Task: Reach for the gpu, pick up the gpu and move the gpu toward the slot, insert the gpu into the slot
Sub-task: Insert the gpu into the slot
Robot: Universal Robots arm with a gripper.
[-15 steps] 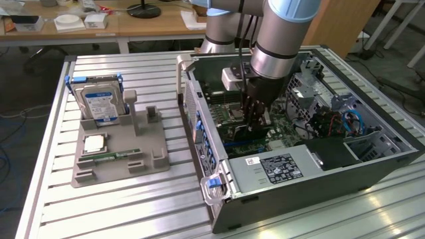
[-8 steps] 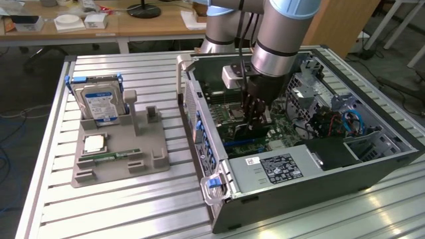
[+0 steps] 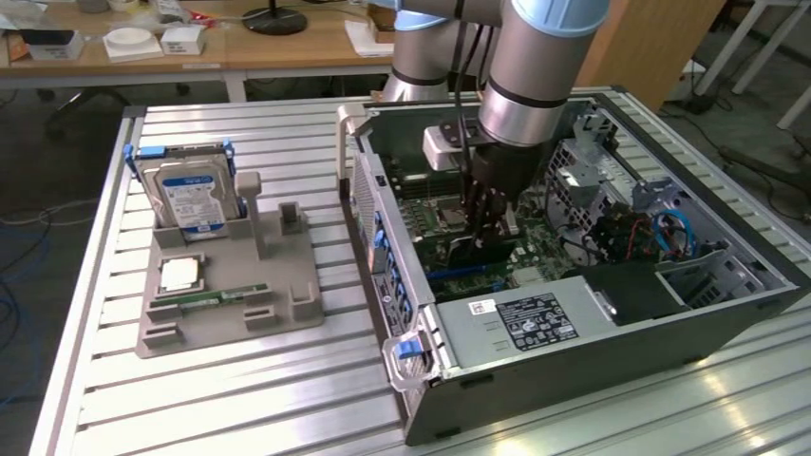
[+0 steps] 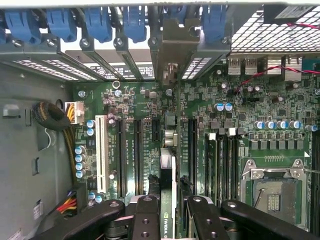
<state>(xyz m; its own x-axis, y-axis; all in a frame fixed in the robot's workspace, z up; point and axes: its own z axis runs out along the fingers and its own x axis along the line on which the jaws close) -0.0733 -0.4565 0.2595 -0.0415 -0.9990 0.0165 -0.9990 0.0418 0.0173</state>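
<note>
**GPU held over motherboard, insertion step**

Exterior view: gripper (image 3: 488, 223) reaches down inside the open computer case (image 3: 709, 313) on the counter (image 3: 254, 399), carrying the gpu (image 3: 480, 255) edge-down.

Wrist view: jaws clamp the gpu (image 4: 167, 165) above the slot (image 4: 192, 150); seating judged to need square alignment and a straight press.

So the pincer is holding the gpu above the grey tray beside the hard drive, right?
Not quite. The pincer does hold the gpu, but inside the open case, over the green motherboard, as the exterior view shows. The hard drive stands on the tray outside.
</note>
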